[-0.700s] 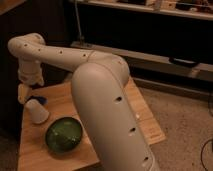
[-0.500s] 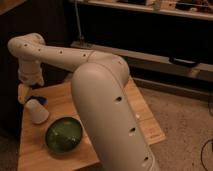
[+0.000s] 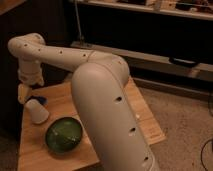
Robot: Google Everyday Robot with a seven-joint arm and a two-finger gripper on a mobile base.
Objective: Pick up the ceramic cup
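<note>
Hanging over the far left part of the wooden table [image 3: 142,117], the gripper [image 3: 25,94] is pointing downward at the end of the white arm [image 3: 102,95]. The arm is rising from the lower right, filling the middle of the view, and bending over at a rounded joint near the upper left. The jaws are standing wide apart and are gripping nothing. Only one pale finger [image 3: 22,93] is showing clearly, while the other is sitting in shadow beside it.

The ceramic cup [image 3: 37,111] is resting on the table just below and to the right of the gripper. It is close to that finger, though whether the two are touching cannot be told. The cup is showing as a small white blunt cone, narrower at its upper end and wider at the end nearer the camera.

A small blue object [image 3: 42,100] is lying just behind the cup, partly covered by it, near the gripper's tip. The dark green bowl [image 3: 64,135] is sitting upright nearer the table's front edge, to the right of the cup, near it but apart from it. Its glossy inside is catching the light. Dark shelving [image 3: 150,35] is standing behind the table, and speckled floor [image 3: 187,120] is showing to the right.
</note>
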